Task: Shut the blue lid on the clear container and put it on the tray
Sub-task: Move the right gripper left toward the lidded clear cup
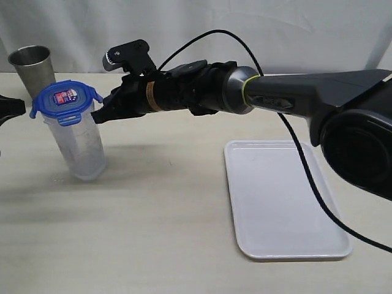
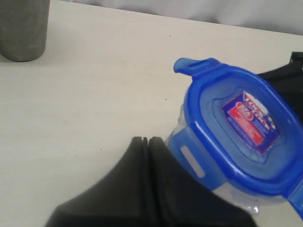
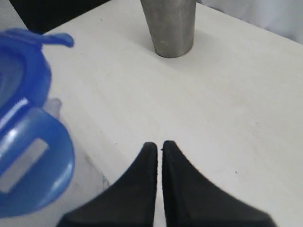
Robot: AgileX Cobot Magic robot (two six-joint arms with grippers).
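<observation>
Tray (image 1: 288, 208); blue lid (image 1: 65, 101) on clear container (image 1: 82, 150), red-and-white sticker (image 2: 248, 120) unreadable; left hand (image 2: 148, 140), right hand (image 3: 158, 143) both closed

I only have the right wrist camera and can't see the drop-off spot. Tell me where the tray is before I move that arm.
Observer: The tray lies flat on the table, on the right of the exterior view. It is well apart from the clear container and has nothing on it.
Operator: Report whether the lid is on the container.
Observer: The blue lid sits on top of the container. Its side flaps stick outward, so it doesn't look latched.
Operator: Give me the left gripper.
Observer: The left gripper is shut and empty, with its tips close beside one of the lid's flaps.
</observation>
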